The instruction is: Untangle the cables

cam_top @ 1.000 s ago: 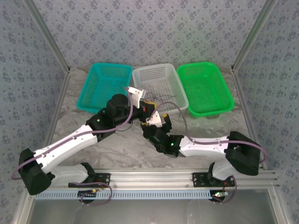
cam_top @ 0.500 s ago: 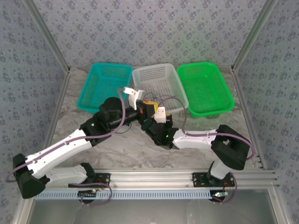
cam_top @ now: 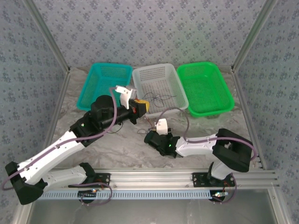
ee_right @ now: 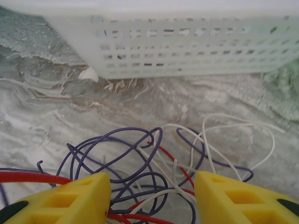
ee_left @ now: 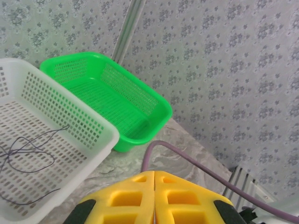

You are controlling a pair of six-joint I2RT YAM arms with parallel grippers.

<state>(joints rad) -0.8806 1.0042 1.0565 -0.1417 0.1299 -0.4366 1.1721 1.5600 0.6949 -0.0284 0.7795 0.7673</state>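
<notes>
Cable tangle: thin purple-dark, red and white wires looped over each other, flat on the table. It sits at 6 o'clock of the white basket, near the basket's front wall but not touching it. A strip of bare marbled surface runs between the top loops and the basket foot. White loops spill toward 3 o'clock. A red strand runs off at 9 o'clock past a finger.

Right gripper: yellow fingers half open, one on each side of the tangle, with wires lying in the gap. Nothing looks pinched.

Second dark cable: apart from the tangle, in loose curls on the white basket's floor, clear of the rim.

Left gripper: fingers pressed together, seam closed, a thin red wire from the tangle held between them. It hangs off the table by the white basket's 7 o'clock corner, at about 11 o'clock of the tangle. It looks nearly level past the baskets toward the wall.

Room to move: there is bare table at 9 o'clock of the tangle as far as the left arm. There is more bare table at 3 o'clock, before the green basket. The right arm's thick arm cable arcs over that side. Teal basket, white and green stand in a row at 12 o'clock, rim beside rim. The patterned wall is close behind them.
</notes>
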